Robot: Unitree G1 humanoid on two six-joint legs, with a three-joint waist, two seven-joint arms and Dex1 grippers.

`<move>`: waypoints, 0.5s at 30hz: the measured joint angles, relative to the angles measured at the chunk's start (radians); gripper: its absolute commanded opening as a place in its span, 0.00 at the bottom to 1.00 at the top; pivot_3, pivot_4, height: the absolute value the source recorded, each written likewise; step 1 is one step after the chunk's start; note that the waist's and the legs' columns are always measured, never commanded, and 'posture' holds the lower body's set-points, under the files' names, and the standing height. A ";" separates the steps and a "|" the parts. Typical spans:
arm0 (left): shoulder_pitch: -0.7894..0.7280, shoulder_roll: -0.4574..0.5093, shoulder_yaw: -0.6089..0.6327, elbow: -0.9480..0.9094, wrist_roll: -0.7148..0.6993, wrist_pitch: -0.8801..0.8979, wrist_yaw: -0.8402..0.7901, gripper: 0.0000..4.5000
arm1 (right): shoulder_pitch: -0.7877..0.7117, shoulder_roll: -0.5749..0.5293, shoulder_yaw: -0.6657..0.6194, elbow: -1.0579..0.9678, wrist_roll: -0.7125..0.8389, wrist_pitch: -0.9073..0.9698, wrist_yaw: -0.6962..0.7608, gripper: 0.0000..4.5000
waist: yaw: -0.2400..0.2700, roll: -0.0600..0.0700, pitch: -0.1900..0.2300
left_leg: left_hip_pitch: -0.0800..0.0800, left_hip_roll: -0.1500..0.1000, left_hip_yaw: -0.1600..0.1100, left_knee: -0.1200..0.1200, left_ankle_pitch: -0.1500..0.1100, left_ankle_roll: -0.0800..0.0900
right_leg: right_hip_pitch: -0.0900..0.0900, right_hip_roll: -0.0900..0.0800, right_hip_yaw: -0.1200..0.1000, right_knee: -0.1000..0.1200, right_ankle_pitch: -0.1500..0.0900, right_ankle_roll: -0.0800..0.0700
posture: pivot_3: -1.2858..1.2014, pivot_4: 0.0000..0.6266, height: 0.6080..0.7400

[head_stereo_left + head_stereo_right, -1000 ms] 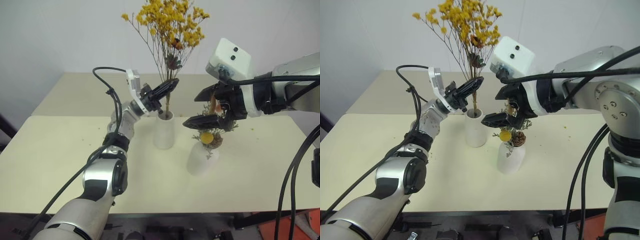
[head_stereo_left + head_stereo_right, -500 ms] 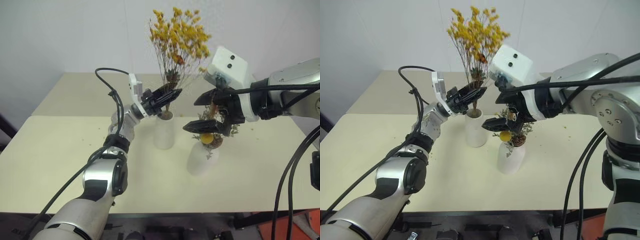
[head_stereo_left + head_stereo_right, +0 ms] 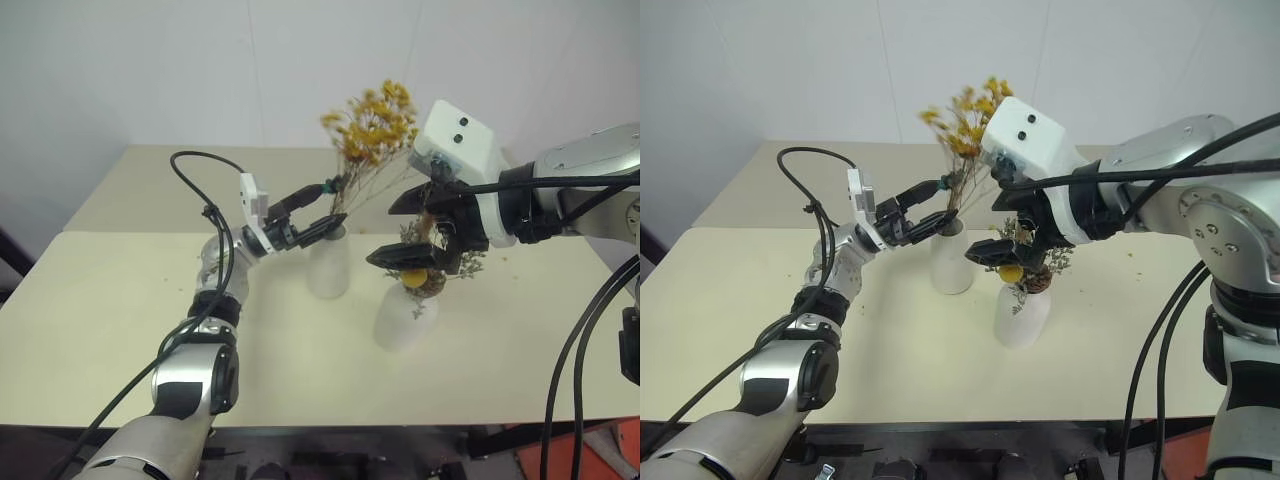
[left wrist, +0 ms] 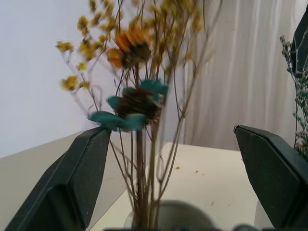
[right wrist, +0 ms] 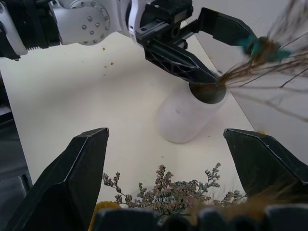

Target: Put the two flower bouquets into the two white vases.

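The yellow-orange bouquet point(image 3: 373, 125) stands with its brown stems in the taller white vase point(image 3: 327, 265) and leans to the right. My left gripper point(image 3: 325, 208) is open at the vase mouth, one finger on each side of the stems point(image 4: 139, 163) without gripping them. The grey-green bouquet point(image 3: 425, 272) with its yellow ball sits in the shorter white vase point(image 3: 402, 320). Just above it, my right gripper point(image 3: 382, 234) hangs open and holds nothing. The right wrist view shows the taller vase point(image 5: 185, 115) and the left fingers point(image 5: 178, 55) beside its mouth.
Both vases stand near the middle of a cream table point(image 3: 100, 320), and a second table point(image 3: 170, 180) abuts it at the back against a white wall. Small flower crumbs point(image 3: 1132, 255) lie on the right part.
My left gripper has opened and let go of the stems, dropping lower and to the left. The yellow bouquet has sunk into the taller vase and tipped right. The right gripper has stayed put.
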 measured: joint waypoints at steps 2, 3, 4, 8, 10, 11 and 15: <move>0.018 0.005 -0.006 -0.037 -0.003 0.024 -0.003 0.99 | 0.000 0.000 0.000 0.001 -0.012 0.000 -0.001 1.00 | 0.000 0.000 0.000 | 0.000 0.000 0.000 0.000 0.000 0.000 | 0.000 0.000 0.000 0.000 0.000 0.000 | 0.52 0.24 1.00; 0.025 0.009 -0.008 -0.058 -0.004 0.037 -0.003 0.99 | 0.000 0.001 0.000 0.004 -0.018 0.000 -0.001 1.00 | 0.000 0.000 0.000 | 0.000 0.000 0.000 0.000 0.000 0.000 | 0.000 0.000 0.000 0.000 0.000 0.000 | 0.52 0.24 1.00; 0.031 0.014 -0.008 -0.075 -0.006 0.041 -0.004 0.99 | 0.000 0.001 0.000 0.006 -0.019 0.000 -0.001 1.00 | 0.000 0.000 0.000 | 0.000 0.000 0.000 0.000 0.000 0.000 | 0.000 0.000 0.000 0.000 0.000 0.000 | 0.52 0.24 1.00; 0.075 0.035 -0.011 -0.183 -0.026 0.084 0.001 0.99 | 0.000 0.002 0.003 0.009 -0.028 -0.001 -0.001 1.00 | -0.002 0.000 0.000 | 0.000 0.000 0.000 0.000 0.000 0.000 | 0.000 0.000 0.000 0.000 0.000 0.000 | 0.52 0.24 1.00; 0.110 0.054 -0.012 -0.239 -0.040 0.114 0.008 0.99 | 0.000 0.003 0.003 0.009 -0.028 -0.001 -0.001 1.00 | -0.005 0.000 0.000 | 0.001 0.000 0.000 0.000 0.000 0.000 | 0.000 0.000 0.000 0.000 0.000 0.000 | 0.52 0.24 1.00; 0.133 0.067 -0.011 -0.272 -0.046 0.134 0.012 0.99 | 0.000 0.003 0.003 0.009 -0.028 -0.001 0.000 1.00 | -0.006 0.000 0.000 | 0.001 0.000 0.000 0.000 0.000 0.000 | 0.000 0.000 0.000 0.000 0.000 0.000 | 0.52 0.24 1.00; 0.196 0.101 0.017 -0.398 -0.118 0.231 0.062 0.99 | 0.000 0.005 0.003 0.009 -0.028 -0.001 -0.001 1.00 | -0.003 0.000 0.000 | 0.001 0.000 0.000 0.000 0.000 0.000 | 0.000 0.000 0.000 0.000 0.000 0.000 | 0.52 0.24 1.00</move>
